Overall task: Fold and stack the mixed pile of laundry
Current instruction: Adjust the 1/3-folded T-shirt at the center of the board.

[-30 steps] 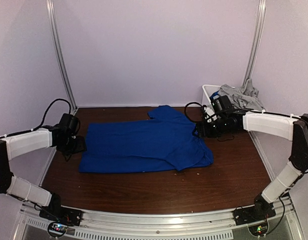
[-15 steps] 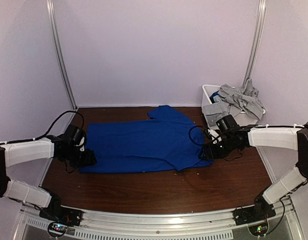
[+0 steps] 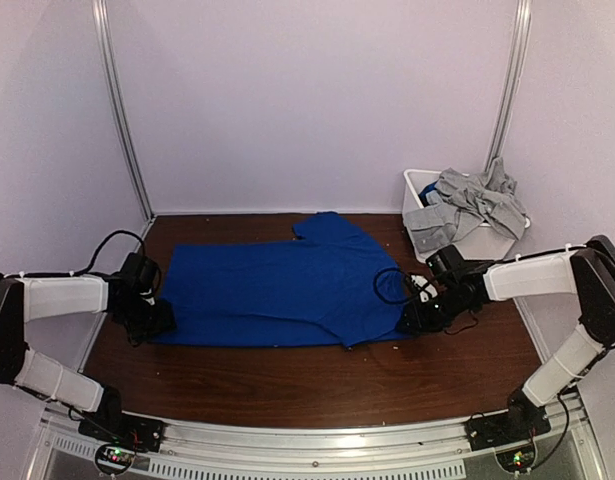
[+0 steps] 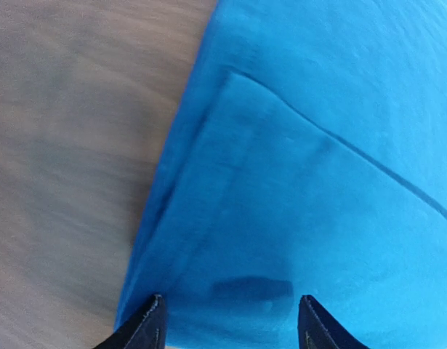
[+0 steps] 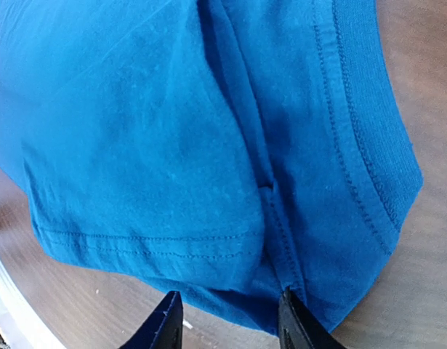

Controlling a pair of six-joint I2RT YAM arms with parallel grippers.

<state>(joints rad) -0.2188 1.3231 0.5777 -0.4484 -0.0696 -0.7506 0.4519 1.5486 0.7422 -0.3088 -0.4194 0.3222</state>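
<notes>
**Both tools released at the shirt's near corners: pre-grasp**

We have one blue shirt [image 3: 287, 290] lying flat across the middle of the worktop [image 3: 287, 385], bottom hem toward the left arm and sleeves toward the right. The rest of the pile, the grey garments [image 3: 472, 200], sits heaped in and over the white bin [image 3: 415, 183] at the far right, well apart from the shirt.

Left tool [image 4: 230, 323]: low over the near-left corner, fingers spread, blue cloth beneath them, nothing pinched. Right tool [image 5: 227, 323]: fingers apart, straddling the near-right edge by the sleeve hem, also released.

We read the placement as set-up for a new grip: the left arm has just let go of its corner and next moves to the middle of the near edge, close to the right arm.

Watch points:
- The left wrist view shows a crease and a doubled layer near that corner, so a shallow pinch may take only the top ply.
- The right corner has sleeve and body overlapping, so the same risk applies.

No folded stack is visible, so we judge the task to be early.
</notes>
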